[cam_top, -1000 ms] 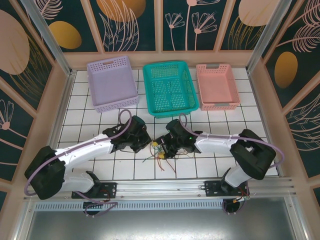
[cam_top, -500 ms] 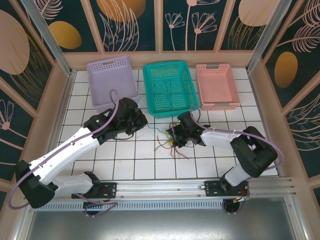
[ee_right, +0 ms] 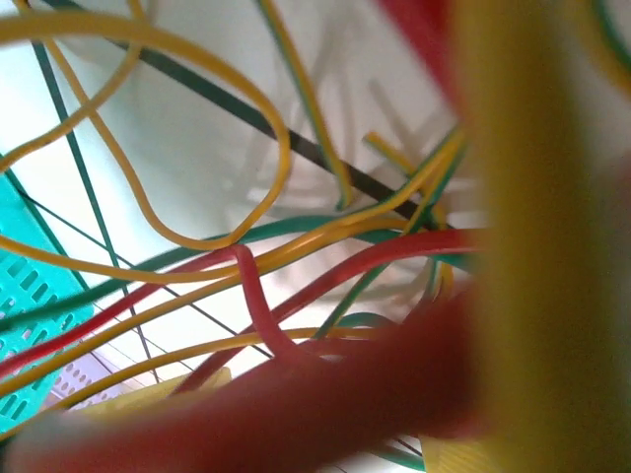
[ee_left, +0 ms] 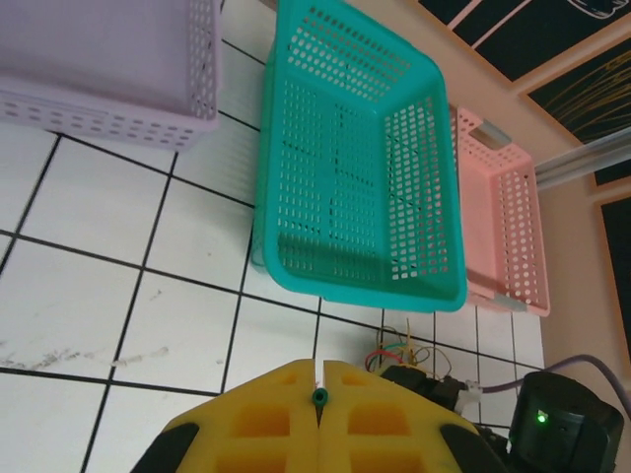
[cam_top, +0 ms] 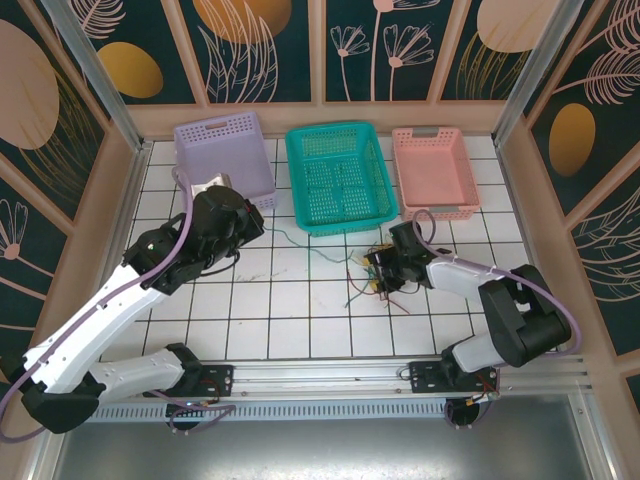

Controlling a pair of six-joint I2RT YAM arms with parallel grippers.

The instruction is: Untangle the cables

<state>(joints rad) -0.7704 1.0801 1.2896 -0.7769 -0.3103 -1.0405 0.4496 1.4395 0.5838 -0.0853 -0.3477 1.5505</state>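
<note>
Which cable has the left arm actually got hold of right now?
The green cable: its end is pinched between the shut left fingers, while the others lie bunched in the tangle.

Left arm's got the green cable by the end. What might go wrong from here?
1. The left gripper pinches only the tip of the green cable; it may slip out.
2. That cable runs into the tangle by the right gripper; pulling could tighten it or drag it.
</note>
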